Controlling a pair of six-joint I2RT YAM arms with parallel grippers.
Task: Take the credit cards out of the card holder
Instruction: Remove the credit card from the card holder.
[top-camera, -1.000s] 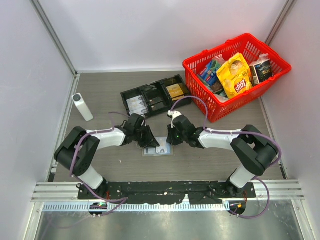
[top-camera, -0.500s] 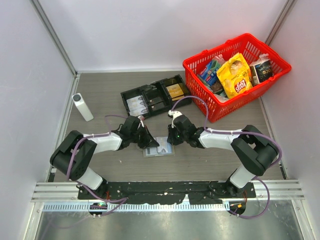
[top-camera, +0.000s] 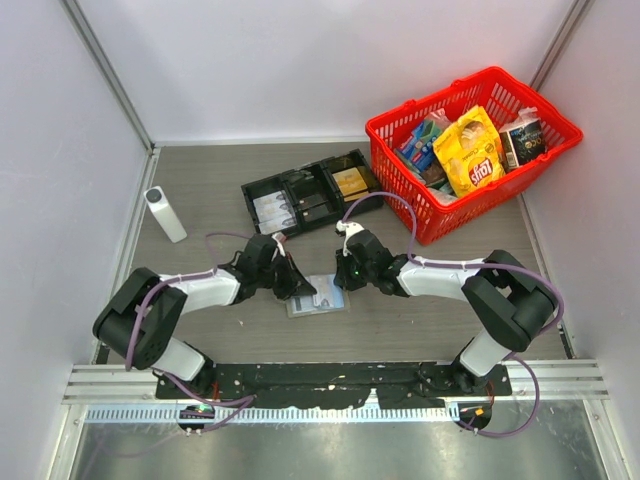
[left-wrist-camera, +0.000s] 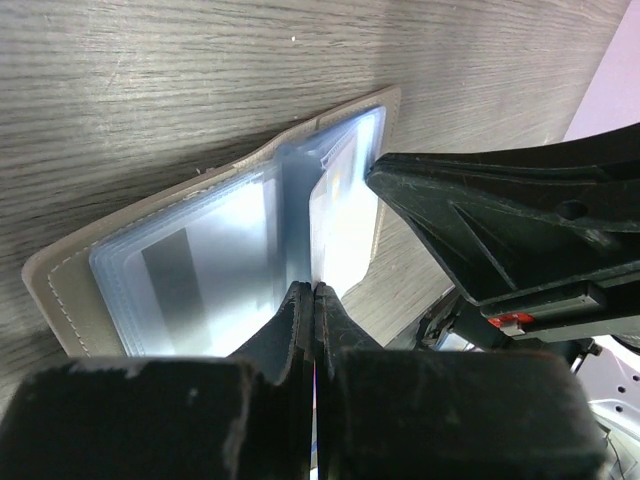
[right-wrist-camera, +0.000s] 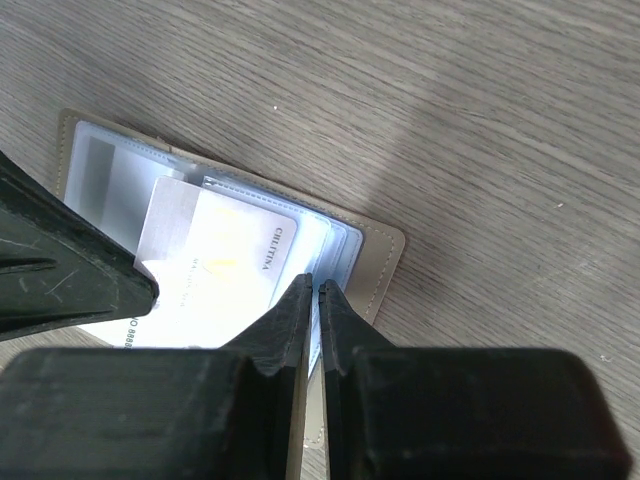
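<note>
The card holder (top-camera: 320, 302) lies open on the table between my grippers, a beige-grey cover with clear sleeves (left-wrist-camera: 200, 250). A whitish credit card (right-wrist-camera: 230, 255) with faint print sticks partly out of a sleeve; it also shows in the left wrist view (left-wrist-camera: 345, 225). My left gripper (top-camera: 303, 290) is shut (left-wrist-camera: 314, 292) on a thin pale sheet at that card's edge. My right gripper (top-camera: 343, 282) is shut (right-wrist-camera: 314, 283) on the sleeve edges at the holder's right side. Other cards sit in the sleeves, blurred by glare.
A long black compartmented tray (top-camera: 310, 192) with a gold-yellow rectangle (top-camera: 350, 181) lies behind the grippers. A red basket (top-camera: 395, 180) of snack packets stands at the back right. A white upright cylinder (top-camera: 165, 213) stands at the left.
My left gripper has risen a little, its elbow swinging out left. The right arm and the card holder have hardly moved.
</note>
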